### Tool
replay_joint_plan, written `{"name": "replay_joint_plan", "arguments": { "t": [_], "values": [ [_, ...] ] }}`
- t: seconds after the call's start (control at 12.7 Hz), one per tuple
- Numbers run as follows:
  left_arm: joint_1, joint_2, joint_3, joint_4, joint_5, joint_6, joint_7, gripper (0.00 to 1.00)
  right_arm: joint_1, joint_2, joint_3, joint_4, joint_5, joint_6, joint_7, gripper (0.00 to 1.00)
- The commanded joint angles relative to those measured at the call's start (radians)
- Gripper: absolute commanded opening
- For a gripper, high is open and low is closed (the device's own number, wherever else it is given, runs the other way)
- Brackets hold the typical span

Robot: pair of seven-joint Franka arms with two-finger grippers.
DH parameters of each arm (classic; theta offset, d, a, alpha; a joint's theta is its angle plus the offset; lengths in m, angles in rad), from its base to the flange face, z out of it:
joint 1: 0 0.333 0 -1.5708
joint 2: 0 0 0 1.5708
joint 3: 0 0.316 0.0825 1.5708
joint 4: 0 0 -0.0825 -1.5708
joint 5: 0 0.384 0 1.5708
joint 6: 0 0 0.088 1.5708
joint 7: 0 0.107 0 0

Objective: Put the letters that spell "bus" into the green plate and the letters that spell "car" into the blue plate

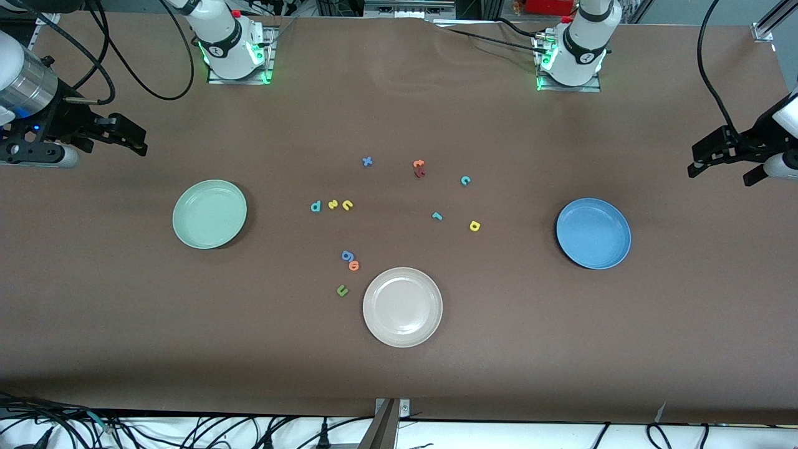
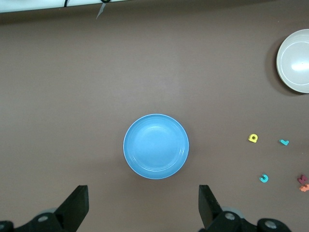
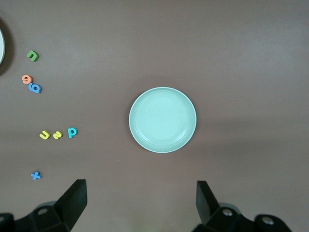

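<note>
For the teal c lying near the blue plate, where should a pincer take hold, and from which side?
Probably straight down from above: the teal c lies flat on the table, so its sides offer little to hold. Pinch across the curved back rather than the open mouth. Nothing touches it; the orange and dark red letters lie apart. The left pincer, open, hangs above the blue plate.

This is a robotics lab bench. Two white robot arm bases (image 1: 237, 47) with green status lights are bolted along one edge of a wide table covered in brown paper (image 1: 561, 349). Loose black cables (image 1: 124, 56) trail over it, more cabling hangs below its near edge, and aluminium framing (image 1: 770, 22) stands at a corner.
</note>
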Motion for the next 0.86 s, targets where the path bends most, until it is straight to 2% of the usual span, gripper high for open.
{"name": "replay_joint_plan", "arguments": {
  "t": [0.0, 0.31, 0.39, 0.79],
  "values": [
    [0.003, -0.042, -0.001, -0.013, -0.035, -0.014, -0.079, 1.0, 0.006, 0.005, 0.002, 0.02, -0.021, -0.003, 0.004, 1.0],
    [0.053, -0.028, -0.023, -0.027, -0.026, -0.008, -0.083, 1.0, 0.006, 0.005, 0.002, 0.019, -0.02, -0.006, 0.001, 1.0],
    [0.058, -0.03, -0.042, -0.024, -0.021, -0.008, -0.086, 1.0, 0.004, 0.005, 0.001, 0.019, -0.02, -0.01, 0.0, 1.0],
    [0.06, -0.03, -0.049, -0.022, -0.021, -0.009, -0.091, 1.0, 0.004, 0.005, 0.001, 0.02, -0.02, -0.012, 0.0, 1.0]
  ]
}}
